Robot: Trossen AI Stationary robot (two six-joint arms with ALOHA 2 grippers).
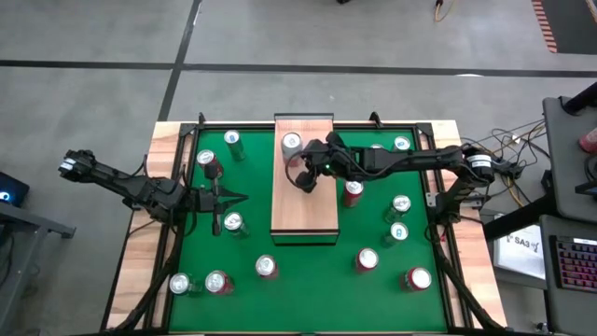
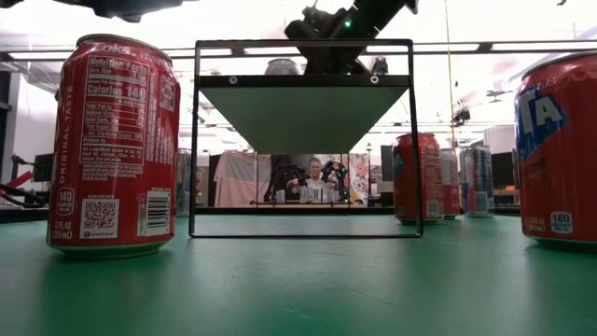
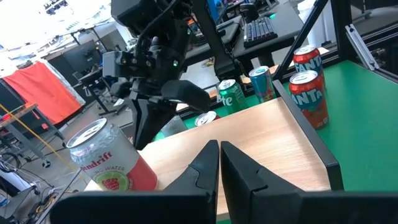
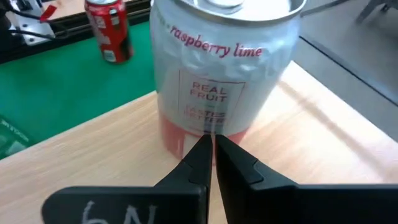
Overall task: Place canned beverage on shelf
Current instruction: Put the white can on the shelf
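Note:
The shelf (image 1: 303, 201) is a pale wooden board on a dark frame, standing mid-table on the green mat. A white can with a pink base, lettered "raspberry lime" (image 4: 217, 68), stands upright on its base at the shelf's far end (image 1: 292, 143). My right gripper (image 4: 211, 142) is shut and slants down toward the can's side from just near and right of it (image 1: 306, 161). My left gripper (image 3: 219, 146) is shut and hovers level beside the shelf's left edge (image 1: 244, 198), holding nothing. My right gripper has its shut fingertips (image 4: 202, 149) right in front of the lower part of the can's side (image 4: 205, 121), slanting down from the table's right. I cannot tell whether they touch the can. The can stands upright on the board.
Several cans stand loose on the green mat around the shelf: red ones near the front (image 1: 366, 259) (image 1: 416, 278), green and blue ones (image 1: 232, 142) (image 1: 398, 206), orange ones by the right rim (image 3: 308, 87). A red can (image 2: 114, 145) stands close to the low camera.

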